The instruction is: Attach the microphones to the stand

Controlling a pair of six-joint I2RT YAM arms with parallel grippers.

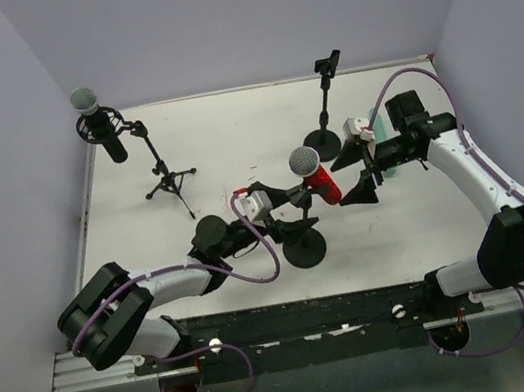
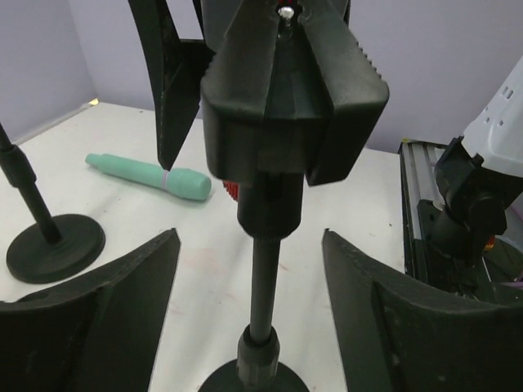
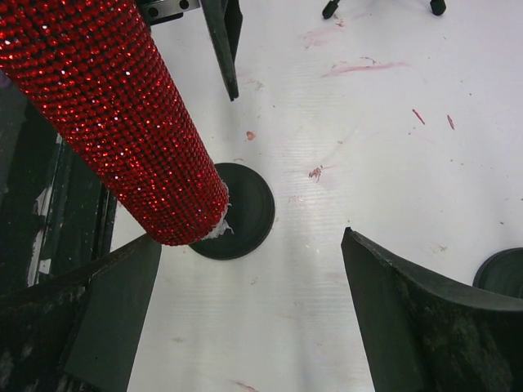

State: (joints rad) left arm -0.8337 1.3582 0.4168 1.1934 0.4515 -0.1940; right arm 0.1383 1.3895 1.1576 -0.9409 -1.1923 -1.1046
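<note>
The red microphone (image 1: 317,179) with a silver mesh head sits tilted in the clip (image 2: 290,90) of a round-base stand (image 1: 303,246) at mid table. Its glittery red body (image 3: 114,114) fills the upper left of the right wrist view. My right gripper (image 1: 352,176) is open just right of its lower end, not touching it. My left gripper (image 1: 300,211) is open with its jaws on either side of the stand's pole (image 2: 263,286). The black microphone (image 1: 96,119) sits on a tripod stand (image 1: 167,177) at the far left. The mint-green microphone (image 2: 151,175) lies on the table, partly under my right arm (image 1: 381,126).
A second round-base stand (image 1: 323,139) with an empty clip (image 1: 327,65) stands at the back right; its base also shows in the left wrist view (image 2: 53,245). Purple walls close in the table on three sides. The arm rail (image 1: 304,320) runs along the near edge.
</note>
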